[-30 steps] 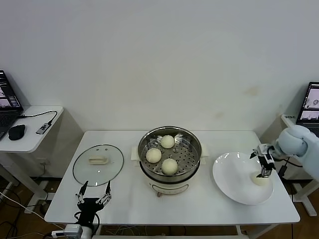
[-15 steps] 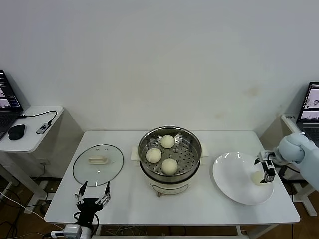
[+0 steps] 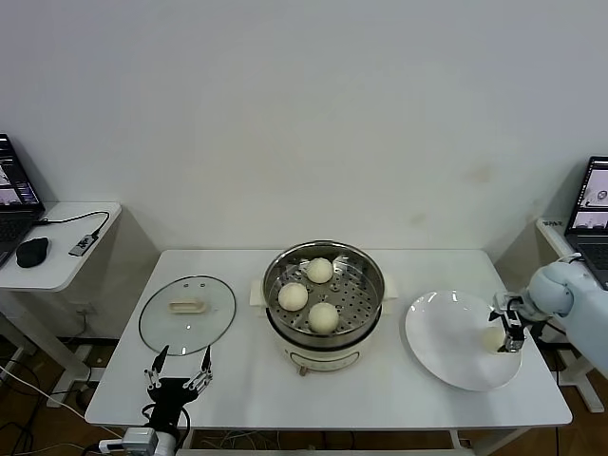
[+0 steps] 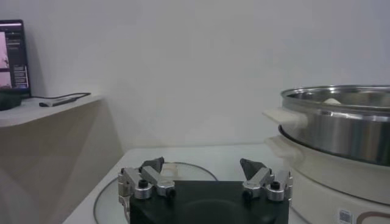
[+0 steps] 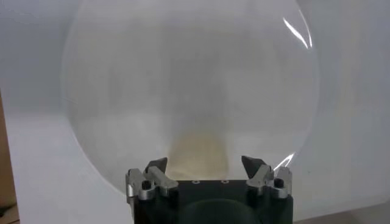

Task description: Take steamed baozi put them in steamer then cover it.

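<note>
Head view: the steamer (image 3: 324, 302) stands mid-surface (image 3: 237, 385), uncovered, with three baozi (image 3: 323, 315) on its perforated tray. The cover (image 3: 187, 313) lies flat to the steamer's left, handle up. A white plate (image 3: 454, 340) lies to the steamer's right and carries the fourth baozi (image 3: 493, 337) near its far-right edge. The right hand (image 3: 507, 329) is down at that bun, fingers on either side of it; they do not grip it yet. The left hand (image 3: 178, 370) hangs released at the surface's front edge, in front of the cover. A side desk (image 3: 59, 249) with a mouse (image 3: 31, 251) stands further left of the cover; nothing blocks the steamer.

Left wrist view: spread fingers (image 4: 149, 178), cover rim beyond, steamer wall alongside. A small code label (image 4: 345, 216) on the base is unreadable.

Right wrist view: fingers (image 5: 155, 173) flank the bun (image 5: 198, 152) on the plate.
</note>
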Controlling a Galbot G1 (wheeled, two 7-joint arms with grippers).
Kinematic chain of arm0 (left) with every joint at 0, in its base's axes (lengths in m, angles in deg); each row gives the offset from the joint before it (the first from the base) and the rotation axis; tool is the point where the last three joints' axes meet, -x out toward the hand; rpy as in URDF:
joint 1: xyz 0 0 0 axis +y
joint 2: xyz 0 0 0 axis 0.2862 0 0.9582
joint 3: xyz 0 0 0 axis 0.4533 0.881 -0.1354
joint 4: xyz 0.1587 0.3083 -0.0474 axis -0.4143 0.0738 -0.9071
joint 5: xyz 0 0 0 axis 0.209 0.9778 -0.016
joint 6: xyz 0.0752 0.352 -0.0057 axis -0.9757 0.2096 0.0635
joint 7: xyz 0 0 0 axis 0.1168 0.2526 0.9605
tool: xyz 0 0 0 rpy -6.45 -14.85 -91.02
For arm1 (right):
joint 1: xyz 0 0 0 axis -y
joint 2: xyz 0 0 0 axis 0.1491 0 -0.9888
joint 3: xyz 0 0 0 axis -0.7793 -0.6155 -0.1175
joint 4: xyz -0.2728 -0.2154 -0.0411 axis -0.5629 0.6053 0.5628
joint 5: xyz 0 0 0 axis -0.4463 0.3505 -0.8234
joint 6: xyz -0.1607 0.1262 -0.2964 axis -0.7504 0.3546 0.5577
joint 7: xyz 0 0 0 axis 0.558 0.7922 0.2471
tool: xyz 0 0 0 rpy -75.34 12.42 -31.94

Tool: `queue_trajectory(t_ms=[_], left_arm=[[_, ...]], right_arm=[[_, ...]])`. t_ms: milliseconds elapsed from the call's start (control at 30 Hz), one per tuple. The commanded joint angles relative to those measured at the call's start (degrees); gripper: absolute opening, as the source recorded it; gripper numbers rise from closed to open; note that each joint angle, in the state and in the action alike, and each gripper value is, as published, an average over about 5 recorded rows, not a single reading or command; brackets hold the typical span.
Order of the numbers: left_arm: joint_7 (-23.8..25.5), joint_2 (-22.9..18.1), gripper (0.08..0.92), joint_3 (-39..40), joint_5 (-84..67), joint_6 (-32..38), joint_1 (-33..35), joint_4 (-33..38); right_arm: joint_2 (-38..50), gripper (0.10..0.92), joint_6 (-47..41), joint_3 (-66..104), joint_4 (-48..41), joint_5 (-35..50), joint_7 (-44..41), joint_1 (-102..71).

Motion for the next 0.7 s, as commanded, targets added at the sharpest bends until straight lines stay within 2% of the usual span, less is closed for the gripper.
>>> queue_trajectory(t_ms=[33,400,700], left_arm=[[0.0,0.0,0.823,-0.1,0.0,0.0,-0.1,-0.1],[0.0,-0.1,0.823,-0.1,0.0,0.0,0.0,0.1],[0.0,-0.1,0.823,-0.2,0.0,0.0,0.1,0.0]], right_arm=[[-1.7,0.733,0.3,1.2,-2.8,-1.3,0.4,-1.0],[-2.1,0.65,0.3,1.0,-2.5,-1.4,0.5,-0.9],[-0.1,0.546,-0.2,-0.4,0.7,1.1,-0.7,0.8]])
